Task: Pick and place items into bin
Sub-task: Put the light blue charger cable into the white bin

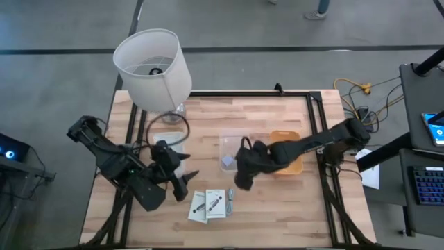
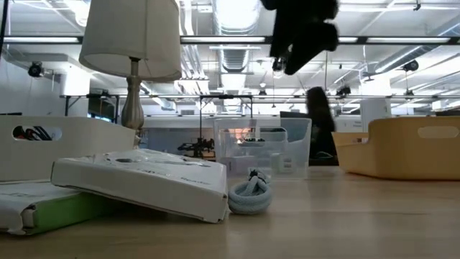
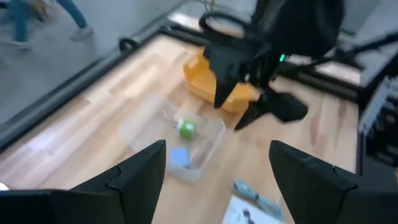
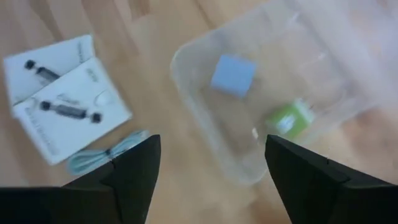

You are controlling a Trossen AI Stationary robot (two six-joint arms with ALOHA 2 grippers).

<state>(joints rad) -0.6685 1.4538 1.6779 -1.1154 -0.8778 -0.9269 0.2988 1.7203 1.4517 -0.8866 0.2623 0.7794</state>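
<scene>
Two flat white packets (image 1: 208,205) (image 4: 62,93) with dark pen prints lie overlapping near the table's near edge; in the low view one packet (image 2: 144,183) leans on the other. A pale blue-grey bundled cable (image 1: 230,201) (image 4: 102,155) (image 2: 250,196) lies just to their right. A clear bin (image 1: 236,142) (image 4: 205,143) holds a green piece (image 4: 287,118) (image 3: 186,129) and a blue piece (image 4: 233,74) (image 1: 227,161). My right gripper (image 1: 243,182) (image 4: 211,174) hovers open above the bin's near edge. My left gripper (image 1: 186,184) (image 3: 217,180) is open, raised, left of the packets.
A white lampshade (image 1: 152,62) on its lamp stands at the table's far left. An orange bin (image 1: 291,151) (image 2: 402,147) sits right of the clear bin. A white tray (image 2: 43,144) stands near the lamp. A black frame (image 1: 316,125) rims the table.
</scene>
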